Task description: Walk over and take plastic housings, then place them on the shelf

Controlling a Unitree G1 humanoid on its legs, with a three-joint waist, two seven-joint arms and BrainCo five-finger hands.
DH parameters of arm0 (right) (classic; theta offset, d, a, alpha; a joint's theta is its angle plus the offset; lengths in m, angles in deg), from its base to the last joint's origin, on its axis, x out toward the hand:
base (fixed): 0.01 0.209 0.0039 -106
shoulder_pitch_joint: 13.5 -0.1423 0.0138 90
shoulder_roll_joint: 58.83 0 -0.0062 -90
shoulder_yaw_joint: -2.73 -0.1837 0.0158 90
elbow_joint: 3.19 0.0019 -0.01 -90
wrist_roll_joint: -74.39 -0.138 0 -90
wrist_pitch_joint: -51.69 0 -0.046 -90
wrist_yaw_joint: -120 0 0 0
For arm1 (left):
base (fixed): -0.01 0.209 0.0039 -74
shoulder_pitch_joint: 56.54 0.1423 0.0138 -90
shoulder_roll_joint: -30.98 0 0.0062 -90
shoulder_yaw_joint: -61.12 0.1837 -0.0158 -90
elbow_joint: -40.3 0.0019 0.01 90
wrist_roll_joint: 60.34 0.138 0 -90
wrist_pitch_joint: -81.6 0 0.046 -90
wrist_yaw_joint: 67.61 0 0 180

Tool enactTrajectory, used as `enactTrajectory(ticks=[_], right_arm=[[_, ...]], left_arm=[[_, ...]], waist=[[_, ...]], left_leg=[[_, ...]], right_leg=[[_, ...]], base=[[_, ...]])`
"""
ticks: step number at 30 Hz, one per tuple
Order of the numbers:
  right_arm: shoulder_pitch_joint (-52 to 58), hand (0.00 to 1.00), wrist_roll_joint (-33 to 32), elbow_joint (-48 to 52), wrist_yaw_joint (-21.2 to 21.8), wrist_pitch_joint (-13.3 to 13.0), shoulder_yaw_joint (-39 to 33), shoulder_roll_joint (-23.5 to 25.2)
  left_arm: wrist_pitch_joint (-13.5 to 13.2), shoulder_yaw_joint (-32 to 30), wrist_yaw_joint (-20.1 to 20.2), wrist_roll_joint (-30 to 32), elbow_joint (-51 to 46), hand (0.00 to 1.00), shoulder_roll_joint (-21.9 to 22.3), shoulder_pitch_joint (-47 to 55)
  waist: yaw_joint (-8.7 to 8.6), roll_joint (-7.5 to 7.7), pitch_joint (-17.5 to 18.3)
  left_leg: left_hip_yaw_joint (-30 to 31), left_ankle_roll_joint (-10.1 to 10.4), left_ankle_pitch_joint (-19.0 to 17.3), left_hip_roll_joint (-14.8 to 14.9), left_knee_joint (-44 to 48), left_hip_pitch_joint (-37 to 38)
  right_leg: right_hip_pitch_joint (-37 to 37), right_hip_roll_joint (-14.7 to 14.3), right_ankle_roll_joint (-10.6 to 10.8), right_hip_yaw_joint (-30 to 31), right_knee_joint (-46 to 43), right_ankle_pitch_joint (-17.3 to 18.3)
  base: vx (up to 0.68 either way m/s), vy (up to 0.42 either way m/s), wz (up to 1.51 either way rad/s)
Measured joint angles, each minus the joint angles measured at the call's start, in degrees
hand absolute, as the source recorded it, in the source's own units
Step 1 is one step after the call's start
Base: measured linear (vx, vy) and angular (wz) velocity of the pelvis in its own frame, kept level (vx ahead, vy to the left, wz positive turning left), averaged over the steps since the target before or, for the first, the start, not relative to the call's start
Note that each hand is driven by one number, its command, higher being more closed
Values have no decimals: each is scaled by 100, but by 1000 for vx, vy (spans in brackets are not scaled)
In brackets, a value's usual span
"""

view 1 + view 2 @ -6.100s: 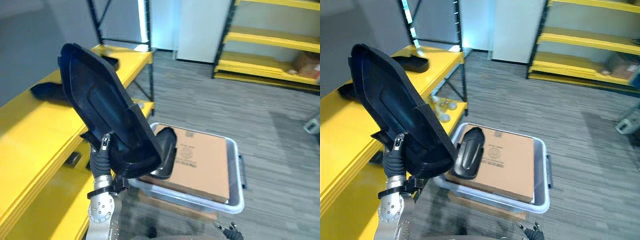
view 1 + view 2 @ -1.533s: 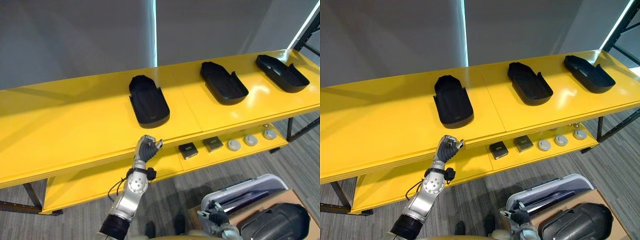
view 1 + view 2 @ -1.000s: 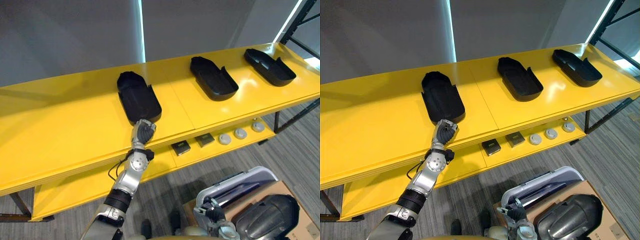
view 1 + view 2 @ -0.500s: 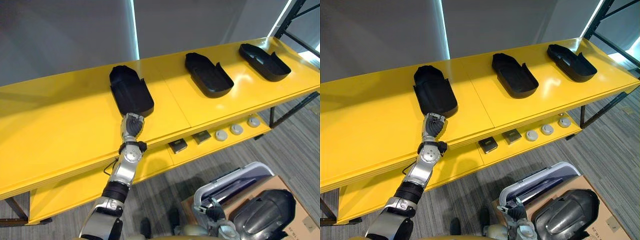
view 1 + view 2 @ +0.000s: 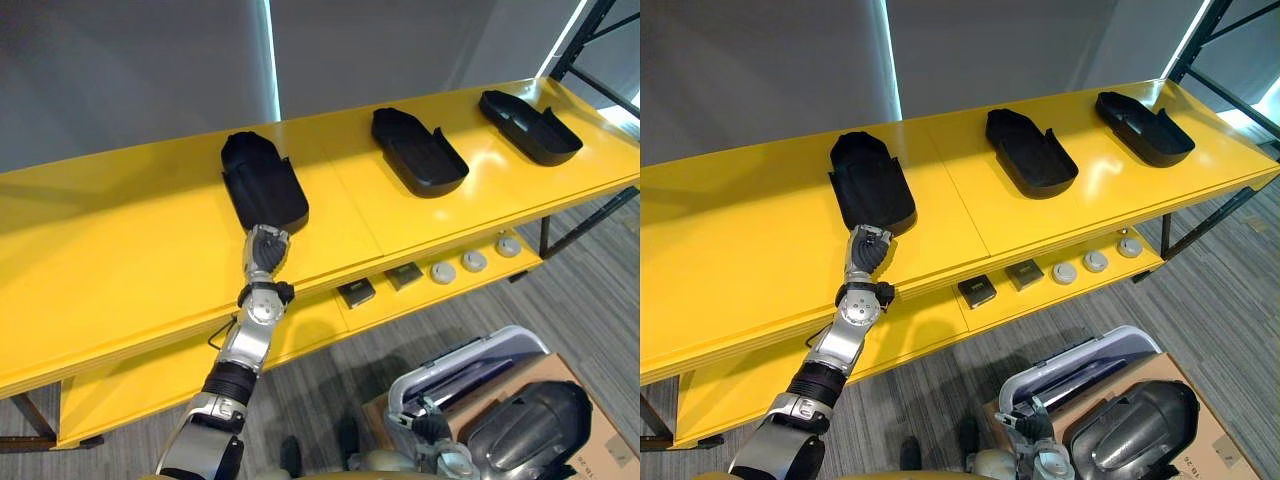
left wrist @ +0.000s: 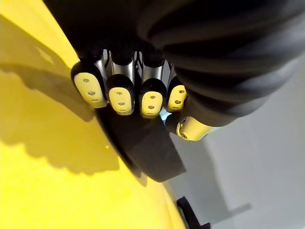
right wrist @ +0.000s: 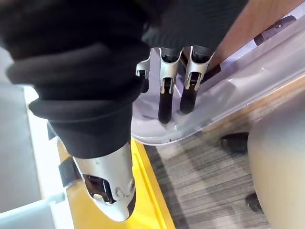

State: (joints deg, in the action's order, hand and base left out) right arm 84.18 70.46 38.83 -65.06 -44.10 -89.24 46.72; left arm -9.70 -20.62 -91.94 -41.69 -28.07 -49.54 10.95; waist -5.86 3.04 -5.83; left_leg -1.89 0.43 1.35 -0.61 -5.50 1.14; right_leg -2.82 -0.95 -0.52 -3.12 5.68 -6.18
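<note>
Three black plastic housings lie open side up on the yellow shelf top (image 5: 120,260): left one (image 5: 265,185), middle one (image 5: 420,152), right one (image 5: 530,127). My left hand (image 5: 262,248) is at the shelf with its fingers (image 6: 121,93) curled, knuckles right at the near end of the left housing (image 6: 143,143), holding nothing. My right hand (image 5: 425,430) hangs low beside a clear bin (image 5: 470,365), its fingers (image 7: 167,90) straight. Another black housing (image 5: 530,435) lies on a cardboard box in that bin.
The lower shelf holds two small dark square parts (image 5: 405,275) and several round white ones (image 5: 473,260). A grey wall stands behind the shelf. A black rack post (image 5: 600,25) rises at the far right. Grey carpet floor lies in front of the shelf.
The housing my left hand carried in the air now lies on the shelf, let go. The hand moved from the shelf edge to its near end and is still moving.
</note>
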Motion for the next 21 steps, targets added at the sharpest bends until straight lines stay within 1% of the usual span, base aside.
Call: enactTrajectory(ticks=[1,3,4,7,9,10,11,12,13,14,15,16,17,18,19,20,21], right_arm=[[8,0,-1,-11,0,0,2,-2],[8,0,-1,-13,0,1,10,-2],[-2,0,0,-13,1,-9,29,-4],[0,0,-1,-27,-1,-10,29,-9],[-1,0,-1,-82,-13,-13,52,-41],[4,0,-1,-97,-18,-15,75,-63],[1,0,-2,-186,-20,-17,76,-123],[-3,0,-2,-233,-18,-16,76,-136],[14,0,-2,-258,-20,-14,73,-149],[42,0,-6,-269,-24,-15,67,-168],[59,0,-7,-298,-25,-12,45,-181],[66,0,-6,-301,-26,-10,8,-179],[98,0,-6,-295,-27,-12,-12,-176],[128,0,-8,-289,-56,11,-21,-165],[130,0,-9,-287,-99,25,-34,-166],[169,0,-30,-244,-134,86,-45,-168],[170,0,-66,-217,-153,177,-44,-162]], left_arm=[[-113,133,55,-41,-422,100,-89,95],[-204,149,58,-72,-797,100,-113,175],[-328,149,57,-74,-1457,100,-153,191],[-510,71,47,-73,-2387,100,-183,337],[-779,-213,21,-77,-3358,100,-167,799],[-819,-330,13,-79,-3536,100,-158,944],[-904,-745,2,-160,-3915,100,-123,1349],[-937,-973,-25,-197,-4046,100,-89,1554],[-976,-1361,-104,-262,-4217,100,2,1866],[-1058,-1876,-235,-415,-4366,100,152,2241],[-1158,-2310,-362,-735,-4390,100,312,2579],[-1192,-2517,-422,-861,-4373,100,382,2748],[-1279,-2830,-483,-1159,-4277,100,498,3074],[-1337,-3037,-465,-1493,-4060,100,586,3375],[-1344,-3102,-432,-1745,-3928,100,637,3504],[-1354,-3236,-424,-2050,-3593,100,729,3738],[-1334,-3345,-312,-2320,-3139,100,802,3946]], waist=[[15,-1,0],[30,-2,1],[40,-3,1],[48,-11,1],[107,-44,14],[142,-56,14],[213,-89,10],[222,-104,14],[254,-121,19],[348,-130,17],[402,-130,17],[446,-132,16],[530,-130,16],[610,-125,33],[676,-124,37],[716,-118,41],[721,-112,45]], left_leg=[[32,0,1,-2,0,29],[42,-1,1,-4,0,66],[98,-1,0,-14,2,55],[202,-1,-2,-29,2,38],[245,4,-5,-31,2,40],[255,5,-6,-32,2,43],[296,6,-7,-32,2,57],[325,8,-8,-32,2,61],[365,16,-10,-33,2,60],[413,23,-6,-33,2,57],[486,26,-1,-34,3,64],[526,27,1,-35,3,75],[584,30,-3,-38,3,79],[642,32,-13,-42,2,100],[664,22,-20,-42,3,103],[673,11,-28,-37,5,111],[667,2,-35,-29,8,140]], right_leg=[[43,4,1,-16,0,1],[84,7,4,-22,0,3],[92,23,4,-60,0,6],[96,35,7,-128,0,10],[108,36,7,-158,-1,15],[113,36,6,-163,-1,16],[143,34,4,-191,-1,27],[159,36,3,-221,-2,37],[174,41,4,-274,-2,53],[186,41,9,-317,-2,67],[222,43,14,-378,-2,89],[256,50,11,-435,-3,103],[330,59,-1,-505,-3,137],[380,73,-2,-596,-12,178],[375,81,3,-638,-59,212],[368,100,16,-728,-159,294],[360,116,5,-774,-271,366]], base=[[-10,29,13],[-19,31,9],[-32,32,14],[-34,29,13],[-23,22,6],[-25,23,9],[-16,15,11],[-17,18,19],[-6,15,22],[-8,21,29],[-3,16,30],[-6,16,37],[-11,21,38],[-11,18,36],[-8,15,35],[-7,11,29],[-9,14,23]])
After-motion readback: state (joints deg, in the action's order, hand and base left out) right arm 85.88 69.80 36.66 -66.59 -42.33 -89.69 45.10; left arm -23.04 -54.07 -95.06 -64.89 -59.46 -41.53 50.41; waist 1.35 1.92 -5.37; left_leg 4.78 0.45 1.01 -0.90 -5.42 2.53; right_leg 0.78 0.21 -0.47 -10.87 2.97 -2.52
